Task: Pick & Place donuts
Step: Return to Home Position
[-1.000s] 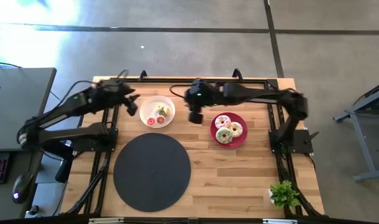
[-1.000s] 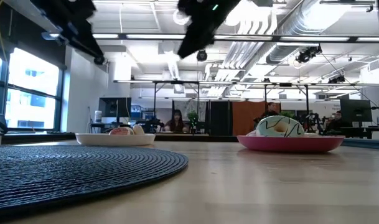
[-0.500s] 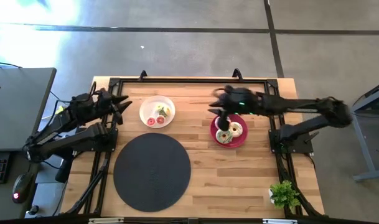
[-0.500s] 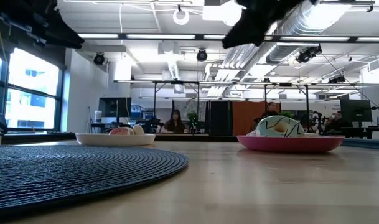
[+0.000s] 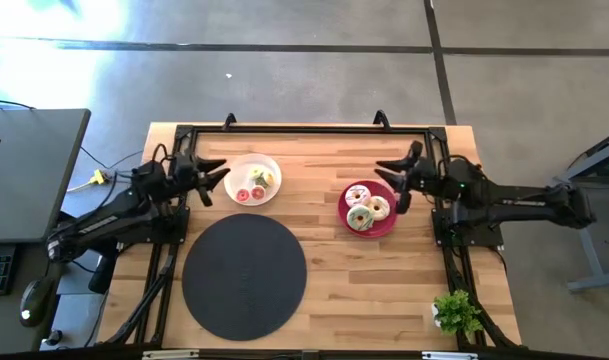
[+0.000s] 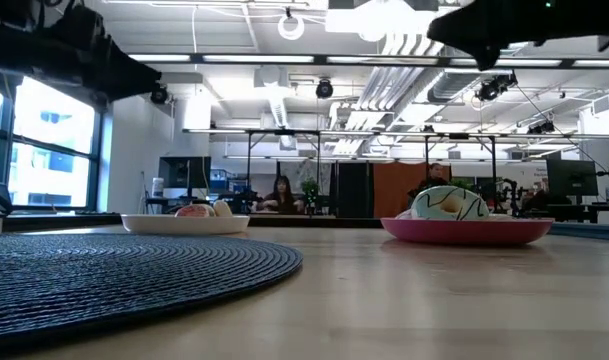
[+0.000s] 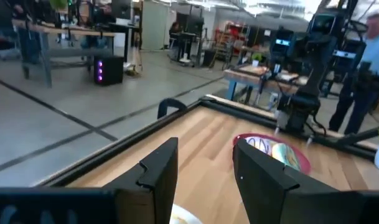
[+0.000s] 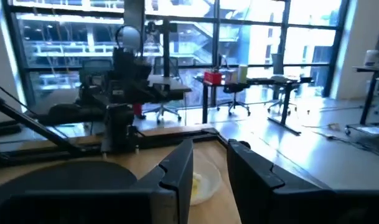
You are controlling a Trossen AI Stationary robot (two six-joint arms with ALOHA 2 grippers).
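Three larger iced donuts, pink [image 5: 357, 193], white [image 5: 379, 208] and green [image 5: 360, 219], lie on a red plate [image 5: 388, 227]. The green one [image 6: 449, 203] also shows in the low view. Tiny donuts, two red [image 5: 249, 193] and one yellowish [image 5: 263, 178], lie on a white plate [image 5: 234, 170]. My left gripper [image 5: 213, 176] hovers open just left of the white plate. My right gripper [image 5: 394, 182] hovers open at the red plate's right far side. In the wrist views both grippers, left [image 7: 205, 180] and right [image 8: 209, 171], are empty.
A round dark woven mat [image 5: 245, 276] covers the near left of the table. A small green potted plant [image 5: 456, 312] stands at the near right corner. A black frame rail [image 5: 304, 130] runs around the table's edges. Bare wood [image 5: 309, 185] lies between the two plates.
My right arm has swung from beside the white plate toward the table's right, passing over the red plate, and now stretches level across the right edge. My left arm has moved little, but its gripper has turned. The donuts and plates have stayed put.
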